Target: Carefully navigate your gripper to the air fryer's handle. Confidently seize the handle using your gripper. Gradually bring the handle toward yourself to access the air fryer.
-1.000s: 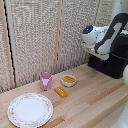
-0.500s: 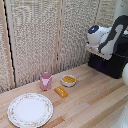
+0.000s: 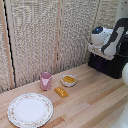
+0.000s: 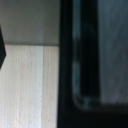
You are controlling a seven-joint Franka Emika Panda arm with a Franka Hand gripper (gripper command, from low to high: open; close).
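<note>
Air fryer [image 3: 111, 65] sits at the exterior view's right, back of the table [image 3: 90, 105], w/ my arm [image 3: 107, 40] right up against it. Can't see the fingers, but they're wide open. Wrist cam: blurry black fryer edge, light wood table left of it. Pink cup [image 3: 46, 80], small bowl [image 3: 68, 80], plate [image 3: 30, 110] well apart, lots of bare wood btw.

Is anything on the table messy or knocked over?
No. The pink cup stands upright, and the plate and small bowl sit flat. One yellow piece lies on the table, outside the bowl.
</note>
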